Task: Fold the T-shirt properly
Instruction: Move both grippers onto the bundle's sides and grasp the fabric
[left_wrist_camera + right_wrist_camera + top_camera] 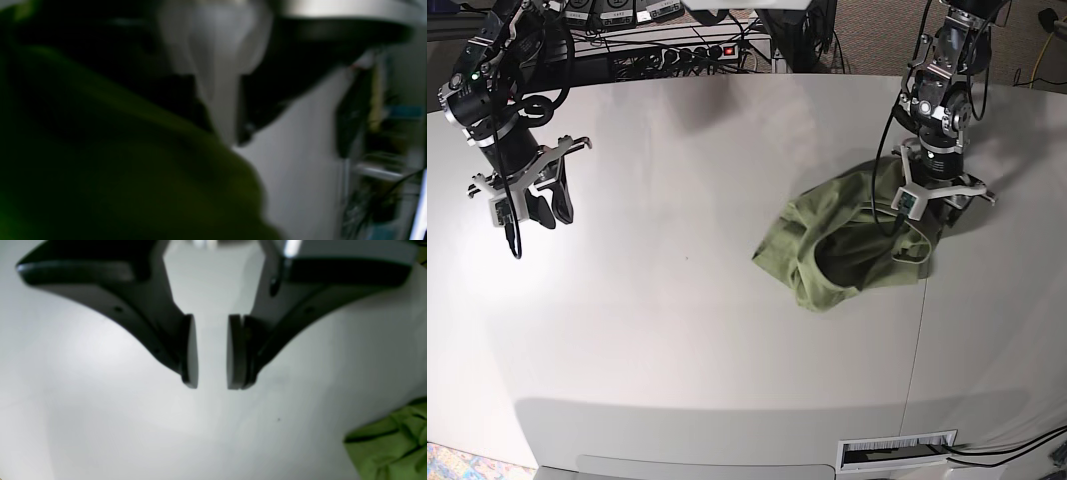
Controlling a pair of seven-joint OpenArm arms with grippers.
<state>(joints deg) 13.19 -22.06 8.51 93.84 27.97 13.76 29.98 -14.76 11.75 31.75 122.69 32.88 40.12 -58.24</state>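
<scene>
The T-shirt (852, 245) is seen lying crumpled on the right half of the white table (677, 330) in the base view, its long axis run from lower left to upper right, directly beneath the left gripper (934, 205), whose jaws are partly open. The right gripper (211, 351), spread and empty, is held well apart over bare tabletop. Cables and power strips (697, 50) are seen beyond the far edge.
</scene>
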